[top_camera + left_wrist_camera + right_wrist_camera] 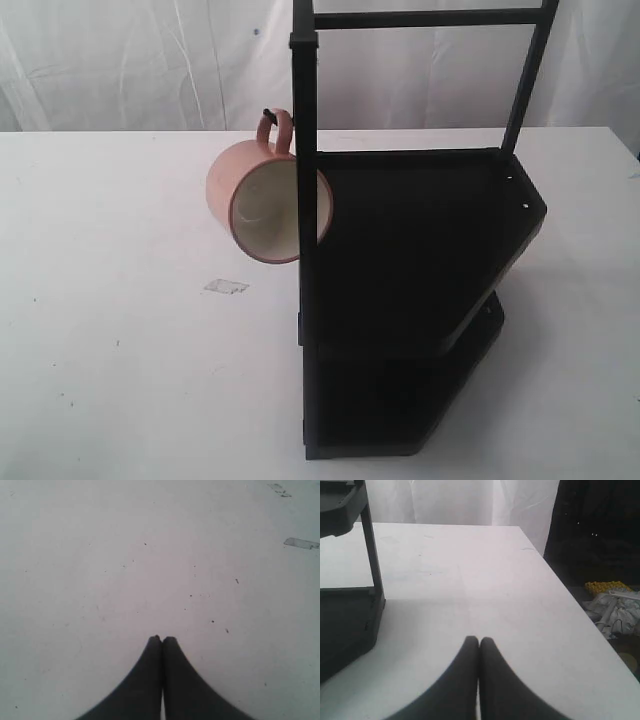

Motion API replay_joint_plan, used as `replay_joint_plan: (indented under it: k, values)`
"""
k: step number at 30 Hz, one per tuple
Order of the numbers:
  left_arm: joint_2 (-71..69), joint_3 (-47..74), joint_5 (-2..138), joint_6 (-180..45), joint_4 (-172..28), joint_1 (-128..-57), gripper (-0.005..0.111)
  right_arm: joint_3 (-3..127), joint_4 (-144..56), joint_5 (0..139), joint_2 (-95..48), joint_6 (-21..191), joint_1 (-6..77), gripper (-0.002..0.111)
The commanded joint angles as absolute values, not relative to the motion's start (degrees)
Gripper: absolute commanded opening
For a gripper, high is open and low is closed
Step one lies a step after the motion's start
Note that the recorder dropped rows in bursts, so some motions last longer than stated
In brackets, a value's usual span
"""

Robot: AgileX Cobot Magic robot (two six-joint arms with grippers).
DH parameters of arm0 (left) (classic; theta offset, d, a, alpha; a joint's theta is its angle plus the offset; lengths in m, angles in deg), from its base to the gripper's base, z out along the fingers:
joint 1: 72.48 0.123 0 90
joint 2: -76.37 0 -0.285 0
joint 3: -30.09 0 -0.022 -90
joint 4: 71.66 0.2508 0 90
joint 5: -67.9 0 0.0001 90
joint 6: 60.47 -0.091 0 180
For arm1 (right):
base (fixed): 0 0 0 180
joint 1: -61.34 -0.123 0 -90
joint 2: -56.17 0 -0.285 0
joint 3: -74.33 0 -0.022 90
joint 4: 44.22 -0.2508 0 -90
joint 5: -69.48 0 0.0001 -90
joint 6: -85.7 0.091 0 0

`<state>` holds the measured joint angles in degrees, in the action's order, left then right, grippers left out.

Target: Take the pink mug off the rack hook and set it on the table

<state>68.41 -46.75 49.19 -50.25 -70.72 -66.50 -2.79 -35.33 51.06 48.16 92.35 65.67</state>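
The pink mug (258, 200) hangs by its loop handle from the rack hook (269, 115), a thin black peg on the left side of the tall black rack's post (306, 150). Its cream inside faces the camera, and the post hides a strip of its right part. Below it lies the white table (110, 300). Neither gripper shows in the exterior view. In the left wrist view my left gripper (162, 639) is shut and empty over bare speckled tabletop. My right gripper (479, 640) is likewise shut and empty above the table (485, 580), with the rack (350, 615) off to one side.
The black rack's shelves (420, 250) fill the centre-right of the exterior view. A small scuff mark (226, 287) lies on the table under the mug. White curtain hangs behind. Beyond the table edge in the right wrist view lies clutter (612, 605).
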Motion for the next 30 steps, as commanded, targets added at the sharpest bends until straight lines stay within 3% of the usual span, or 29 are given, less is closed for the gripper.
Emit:
replay_joint_plan:
  k: [1, 15, 19, 22, 27, 30]
  values:
    - [68.6, -47.1, 48.8, -50.2, -70.9, -66.9, 0.000, -2.9, -35.5, 51.5, 48.4, 92.1, 66.0, 0.000]
    - [68.6, -47.1, 52.2, -52.6, -70.4, -66.9, 0.000, -2.9, -35.5, 51.5, 48.4, 92.1, 66.0, 0.000]
    - [68.6, -47.1, 63.4, -41.6, -91.0, -66.9, 0.000, -2.9, -35.5, 51.5, 48.4, 92.1, 66.0, 0.000]
    - [68.6, -47.1, 69.6, -40.9, -92.0, -66.9, 0.000, -2.9, -35.5, 51.5, 48.4, 91.9, 66.0, 0.000]
    - [68.6, -47.1, 100.2, -42.7, -92.0, -66.9, 0.000, -2.9, -35.5, 51.5, 48.4, 91.9, 66.0, 0.000]
    - [64.1, -44.6, 91.5, -52.1, -91.8, -66.9, 0.000, -2.9, -35.5, 51.5, 48.4, 91.9, 66.0, 0.000]
